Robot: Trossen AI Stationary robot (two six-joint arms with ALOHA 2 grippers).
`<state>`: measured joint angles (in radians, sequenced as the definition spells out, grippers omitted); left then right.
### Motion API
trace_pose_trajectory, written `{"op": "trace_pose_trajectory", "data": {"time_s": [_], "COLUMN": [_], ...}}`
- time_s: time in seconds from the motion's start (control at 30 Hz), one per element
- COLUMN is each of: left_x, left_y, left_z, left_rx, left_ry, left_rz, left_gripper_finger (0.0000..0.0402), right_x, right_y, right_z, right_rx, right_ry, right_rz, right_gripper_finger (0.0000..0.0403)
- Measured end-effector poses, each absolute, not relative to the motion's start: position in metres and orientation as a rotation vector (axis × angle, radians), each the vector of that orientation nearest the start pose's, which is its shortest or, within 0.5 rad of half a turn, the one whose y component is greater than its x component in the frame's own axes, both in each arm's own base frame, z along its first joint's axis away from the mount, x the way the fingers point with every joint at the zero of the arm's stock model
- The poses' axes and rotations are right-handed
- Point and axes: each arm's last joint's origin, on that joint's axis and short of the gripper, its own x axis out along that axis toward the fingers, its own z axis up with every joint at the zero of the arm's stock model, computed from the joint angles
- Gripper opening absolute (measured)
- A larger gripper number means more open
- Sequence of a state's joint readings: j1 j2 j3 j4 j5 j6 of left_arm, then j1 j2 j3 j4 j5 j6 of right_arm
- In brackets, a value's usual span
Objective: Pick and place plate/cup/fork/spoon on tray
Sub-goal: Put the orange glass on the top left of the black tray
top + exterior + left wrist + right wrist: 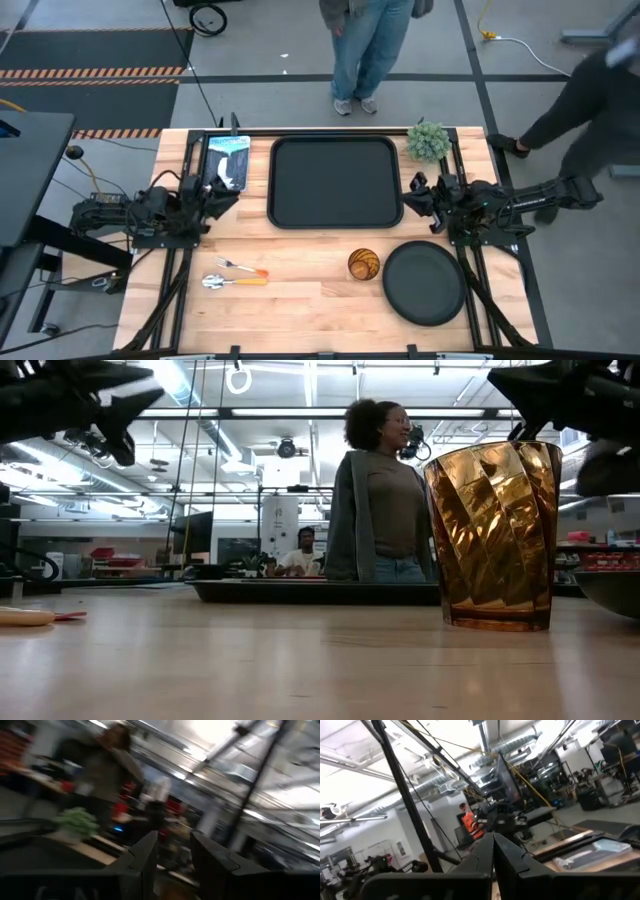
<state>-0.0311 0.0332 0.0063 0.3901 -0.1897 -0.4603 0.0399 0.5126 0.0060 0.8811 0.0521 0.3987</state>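
Large black rectangular tray (335, 182) bare mid-worktop, round matte black plate (424, 283) and amber patterned cup (363, 264) nearer the front edge, orange-handled fork (240, 267) and spoon (233, 282) front-left, my left gripper (226, 196) parted, holding nothing, my right gripper (414, 193) clenched, empty.

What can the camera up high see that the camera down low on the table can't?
Only the high view shows the potted plant and the picture card beside the tray. Only the low view shows the room's ceiling lights and a seated person. Both show the amber cup and the empty tray.
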Motion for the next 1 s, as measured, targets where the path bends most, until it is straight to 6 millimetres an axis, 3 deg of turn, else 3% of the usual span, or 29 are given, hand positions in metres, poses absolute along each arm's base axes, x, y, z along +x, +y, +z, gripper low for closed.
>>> {"op": "trace_pose_trajectory", "data": {"time_s": [0.2, 0.6, 1.0], "left_x": [0.096, 0.123, 0.173], "left_y": [0.003, 0.002, -0.002], "left_z": [0.201, 0.192, 0.225], "left_rx": [-0.498, -0.482, -0.47], "left_ry": [-0.396, -0.245, -0.061], "left_rz": [0.097, 0.133, 0.098], "left_gripper_finger": [0.0125, 0.0125, 0.0128], "right_x": [0.128, 0.134, 0.137], "right_y": [0.003, 0.002, 0.003], "right_z": [0.197, 0.189, 0.183], "right_rx": [0.433, 0.436, 0.319], "right_ry": [-0.328, -0.27, -0.202], "right_rz": [0.051, -0.024, -0.012], "right_gripper_finger": [0.0016, 0.0016, 0.0016]}}
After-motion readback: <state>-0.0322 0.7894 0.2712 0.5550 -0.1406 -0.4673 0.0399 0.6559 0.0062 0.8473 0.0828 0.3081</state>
